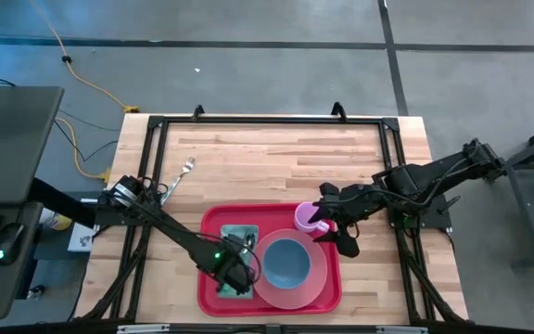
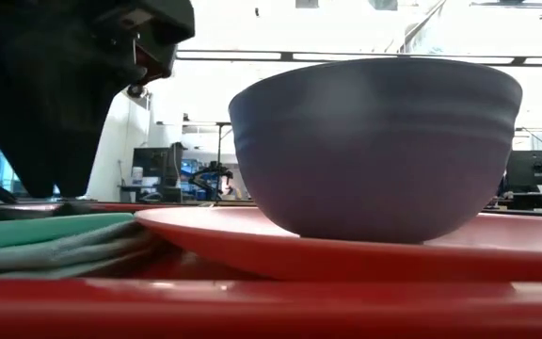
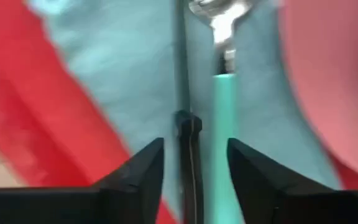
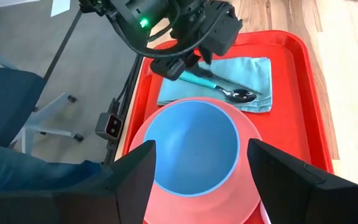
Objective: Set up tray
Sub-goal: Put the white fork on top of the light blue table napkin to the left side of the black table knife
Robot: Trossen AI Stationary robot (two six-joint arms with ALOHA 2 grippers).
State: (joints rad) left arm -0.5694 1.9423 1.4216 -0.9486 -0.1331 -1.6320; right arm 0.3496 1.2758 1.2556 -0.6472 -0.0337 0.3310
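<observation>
- Tray [image 1: 213,221], red, stiff, light-looking plastic, is carrying plate, bowl and napkin; best gripped at its rim.
- Left gripper [image 1: 238,278], at seven o'clock, is standing parted around a teal-handled spoon [image 4: 219,86].
- Right gripper [image 1: 332,225], at three o'clock, is hanging wide, empty.

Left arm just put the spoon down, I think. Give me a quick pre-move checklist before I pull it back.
1. Spoon lying on the teal napkin: ok.
2. Left tool free of the spoon: fingers apart, handle between them; contact cannot tell.
3. Napkin inside the red tray: ok.
4. Blue bowl centred on the pink plate: ok.
5. Right tool clear of the left arm: ok, open, beside the pink cup.
6. Fork on the tray: not ok, it lies on the table.
</observation>
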